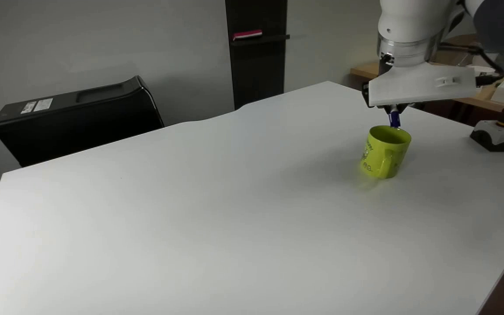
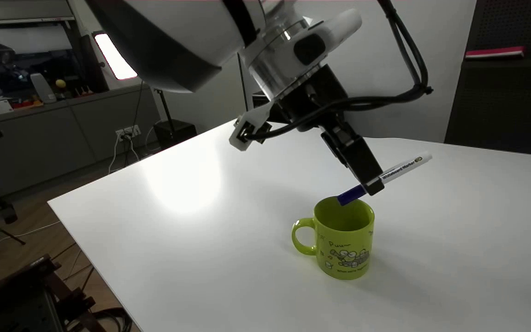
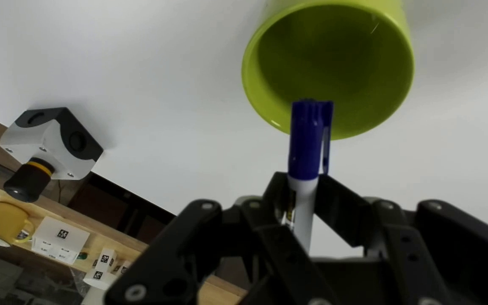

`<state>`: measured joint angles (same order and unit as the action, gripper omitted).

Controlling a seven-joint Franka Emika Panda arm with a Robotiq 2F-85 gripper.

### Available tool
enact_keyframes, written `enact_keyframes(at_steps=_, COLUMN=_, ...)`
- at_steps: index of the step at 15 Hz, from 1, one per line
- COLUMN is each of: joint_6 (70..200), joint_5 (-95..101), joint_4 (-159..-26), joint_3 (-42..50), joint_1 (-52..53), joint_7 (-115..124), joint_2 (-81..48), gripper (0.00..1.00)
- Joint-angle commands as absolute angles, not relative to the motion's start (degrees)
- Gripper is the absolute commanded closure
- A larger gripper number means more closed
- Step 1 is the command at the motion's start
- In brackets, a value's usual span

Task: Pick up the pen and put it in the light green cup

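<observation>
A Franka Panda arm (image 2: 288,55) held a whiteboard marker (image 2: 404,169) at the mouth of a light green mug (image 2: 344,249) on a white table (image 2: 228,286). The Robotiq gripper (image 3: 304,192) was closed on the pen, its fingers (image 3: 343,209) apart only by the thickness of the white barrel, which they pinched just behind the blue cap (image 3: 305,144). In an exterior view the marker lay aslant, cap end low against the view of the mug's opening and white end raised beyond the fingers; whether the cap touched the rim could not be told. The mug stood upright, cartoon figures printed on its wall. Near the table's edge sat a button box (image 1: 500,136) with a black knob ringed in yellow. The wrist view also took in a yellow mug (image 3: 2,222) on a wooden surface (image 3: 100,236), near a white box (image 3: 59,241) bearing a square printed code.
</observation>
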<state>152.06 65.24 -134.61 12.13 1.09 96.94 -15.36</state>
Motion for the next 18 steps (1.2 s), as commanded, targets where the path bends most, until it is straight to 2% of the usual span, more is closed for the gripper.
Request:
enact_keyframes(at_steps=1, joint_6=151.8, joint_5=68.7, joint_4=-132.6, joint_3=12.7, joint_1=2.0, joint_7=102.1, joint_2=-17.4, gripper=0.94)
enact_keyframes(at_steps=16, joint_6=147.8, joint_5=73.6, joint_4=-130.9, joint_3=12.2, joint_1=5.0, joint_7=110.0, joint_2=-20.1, gripper=0.94)
enact_keyframes(at_steps=18, joint_6=146.4, joint_5=74.3, joint_4=-130.9, joint_3=9.3, joint_1=2.9, joint_7=110.5, joint_2=-20.1, gripper=0.94)
